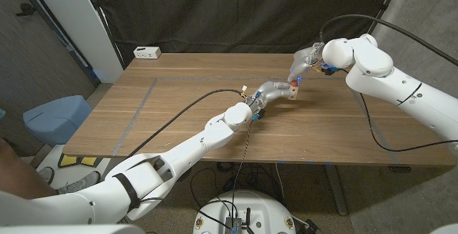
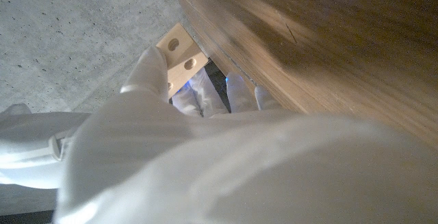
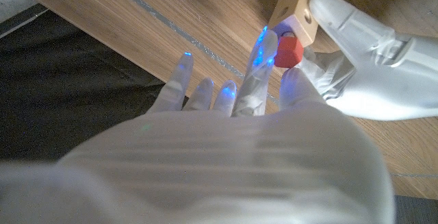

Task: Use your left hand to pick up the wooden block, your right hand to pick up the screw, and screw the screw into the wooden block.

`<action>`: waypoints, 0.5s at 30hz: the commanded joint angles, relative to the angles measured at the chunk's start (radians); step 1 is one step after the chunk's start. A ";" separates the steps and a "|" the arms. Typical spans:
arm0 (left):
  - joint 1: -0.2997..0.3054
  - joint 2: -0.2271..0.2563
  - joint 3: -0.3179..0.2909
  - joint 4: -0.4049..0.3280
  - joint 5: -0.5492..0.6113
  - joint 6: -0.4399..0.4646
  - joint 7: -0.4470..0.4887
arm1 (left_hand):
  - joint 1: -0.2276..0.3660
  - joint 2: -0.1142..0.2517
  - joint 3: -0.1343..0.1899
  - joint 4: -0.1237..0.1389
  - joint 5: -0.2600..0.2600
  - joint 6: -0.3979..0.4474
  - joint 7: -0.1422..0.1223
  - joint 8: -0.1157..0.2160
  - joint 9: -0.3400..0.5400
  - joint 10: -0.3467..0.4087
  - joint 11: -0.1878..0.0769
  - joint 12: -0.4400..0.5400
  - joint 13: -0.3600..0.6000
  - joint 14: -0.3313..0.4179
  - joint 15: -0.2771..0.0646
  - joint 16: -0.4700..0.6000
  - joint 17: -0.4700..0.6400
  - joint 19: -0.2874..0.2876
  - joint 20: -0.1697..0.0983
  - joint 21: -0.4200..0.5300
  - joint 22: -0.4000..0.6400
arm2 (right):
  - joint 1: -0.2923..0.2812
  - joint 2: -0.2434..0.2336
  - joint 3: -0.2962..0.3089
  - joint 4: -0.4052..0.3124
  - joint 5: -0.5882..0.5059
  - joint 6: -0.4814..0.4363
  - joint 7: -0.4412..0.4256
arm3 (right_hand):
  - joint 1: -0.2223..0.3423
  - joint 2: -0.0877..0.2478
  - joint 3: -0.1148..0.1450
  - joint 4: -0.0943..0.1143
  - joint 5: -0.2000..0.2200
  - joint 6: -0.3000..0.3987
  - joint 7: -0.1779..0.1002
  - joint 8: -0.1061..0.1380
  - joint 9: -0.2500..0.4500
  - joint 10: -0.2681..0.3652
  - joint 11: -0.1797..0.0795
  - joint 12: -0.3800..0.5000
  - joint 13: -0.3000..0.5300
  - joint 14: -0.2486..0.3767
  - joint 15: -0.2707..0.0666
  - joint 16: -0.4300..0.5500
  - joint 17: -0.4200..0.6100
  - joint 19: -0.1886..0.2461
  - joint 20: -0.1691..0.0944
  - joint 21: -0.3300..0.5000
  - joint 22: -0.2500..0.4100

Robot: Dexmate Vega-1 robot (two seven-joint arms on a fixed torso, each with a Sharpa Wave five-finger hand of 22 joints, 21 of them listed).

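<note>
Step in hand looks like the screwing-in: left hand (image 1: 270, 91) grips the wooden block (image 1: 293, 91) a bit above the table (image 1: 172, 112), right of centre, mid-depth, while right hand (image 1: 306, 59) comes in from the far right w/ fingers opening at the red-headed screw (image 3: 289, 51), its head right at the block's face. Next move prob. calls for keeping the screw lined up w/ a hole and turning it, block held steady. Hard to tell: screw shank is hidden, so can't say whether it's in a hole yet; left wrist view is blurred and mostly shows the hand's back.
</note>
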 commanded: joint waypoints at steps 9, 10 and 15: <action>0.003 0.002 -0.003 -0.003 -0.001 -0.004 0.006 | -0.002 0.014 0.036 0.028 0.003 0.011 0.003 0.007 0.003 0.004 -0.004 0.008 0.006 0.003 -0.044 0.006 0.002 -0.003 0.003 0.003 0.005 | -0.016 0.022 -0.020 -0.007 -0.073 -0.029 -0.029 | 0.003 0.011 0.003 -0.019 0.006 0.052 -0.002 0.005 -0.012 0.042 -0.013 0.006 0.002 0.038 -0.028 0.012 -0.002 0.022 -0.009 0.003 0.004; 0.004 0.002 -0.003 -0.003 -0.002 -0.006 0.005 | -0.002 0.013 0.036 0.028 0.003 0.011 0.004 0.007 0.003 0.004 -0.004 0.008 0.006 0.003 -0.045 0.006 0.002 -0.003 0.003 0.003 0.005 | -0.017 0.022 -0.017 -0.008 -0.073 -0.030 -0.030 | 0.003 0.012 0.003 -0.020 0.006 0.052 -0.002 0.004 -0.012 0.042 -0.011 0.005 0.001 0.040 -0.029 0.012 -0.003 0.022 -0.010 0.003 0.004; 0.002 0.004 -0.002 -0.003 0.002 -0.011 0.005 | -0.003 0.012 0.035 0.028 0.003 0.013 0.004 0.008 0.003 0.004 -0.004 0.008 0.006 0.004 -0.044 0.006 0.002 -0.003 0.002 0.003 0.005 | -0.024 0.019 -0.007 -0.019 -0.079 -0.044 -0.028 | -0.024 -0.002 -0.011 -0.013 0.002 0.050 0.001 -0.005 -0.016 0.046 -0.010 0.000 0.001 0.044 -0.028 0.009 -0.003 0.023 -0.010 0.001 0.004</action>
